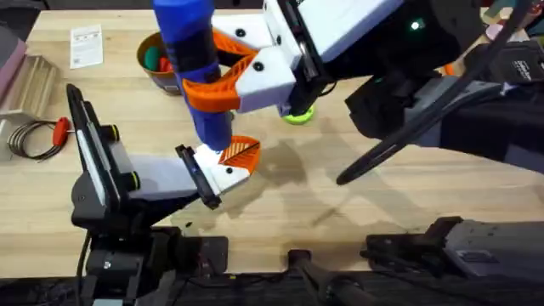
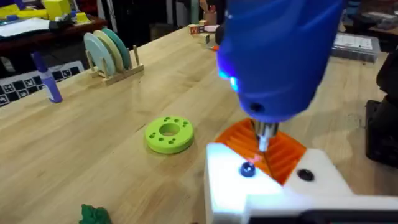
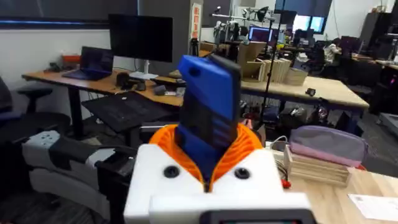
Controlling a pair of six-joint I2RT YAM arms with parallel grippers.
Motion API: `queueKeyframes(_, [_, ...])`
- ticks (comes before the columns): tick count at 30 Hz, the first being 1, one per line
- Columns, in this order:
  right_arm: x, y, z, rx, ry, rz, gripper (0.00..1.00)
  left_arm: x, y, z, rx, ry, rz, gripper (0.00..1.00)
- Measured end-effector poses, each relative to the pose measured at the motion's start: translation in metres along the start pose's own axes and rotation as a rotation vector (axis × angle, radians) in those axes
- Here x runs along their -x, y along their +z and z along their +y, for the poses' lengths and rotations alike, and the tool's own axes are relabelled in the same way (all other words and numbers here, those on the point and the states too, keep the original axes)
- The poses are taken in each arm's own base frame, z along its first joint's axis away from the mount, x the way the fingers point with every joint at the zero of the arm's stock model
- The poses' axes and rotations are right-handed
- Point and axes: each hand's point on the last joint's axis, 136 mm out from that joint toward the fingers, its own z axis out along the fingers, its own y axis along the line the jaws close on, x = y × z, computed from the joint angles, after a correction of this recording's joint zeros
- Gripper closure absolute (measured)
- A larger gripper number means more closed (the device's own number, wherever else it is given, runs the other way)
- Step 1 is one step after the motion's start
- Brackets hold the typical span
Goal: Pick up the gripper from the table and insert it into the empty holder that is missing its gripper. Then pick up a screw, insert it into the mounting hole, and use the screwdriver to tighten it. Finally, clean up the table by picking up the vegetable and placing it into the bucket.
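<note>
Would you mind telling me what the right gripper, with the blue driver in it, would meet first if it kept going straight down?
Most likely the screw in the white holder: the screwdriver held by the right gripper has its tip just above it.

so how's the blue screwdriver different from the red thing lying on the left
The blue screwdriver is thick, stands upright and is clamped in the right gripper, its tip over the orange gripper seated in the holder. The red thing is the end piece of a coiled black cable and lies flat on the table, untouched. Only the blue one is a driver.
</note>
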Motion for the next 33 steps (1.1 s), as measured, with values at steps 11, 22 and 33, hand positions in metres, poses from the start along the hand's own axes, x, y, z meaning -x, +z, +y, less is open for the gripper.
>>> queueKeyframes(11, [-0.003, 0.003, 0.002, 0.009, -0.008, 0.001, 0.977, 0.0, 0.0, 0.0, 0.0, 0.0, 0.0, 0.996])
queueKeyframes(22, [-0.01, 0.005, -0.003, -0.008, 0.002, 0.002, 0.977, 0.0, 0.0, 0.0, 0.0, 0.0, 0.0, 0.996])
queueKeyframes(33, [-0.015, 0.007, -0.007, -0.02, 0.013, 0.002, 0.977, 0.0, 0.0, 0.0, 0.0, 0.0, 0.0, 0.996])
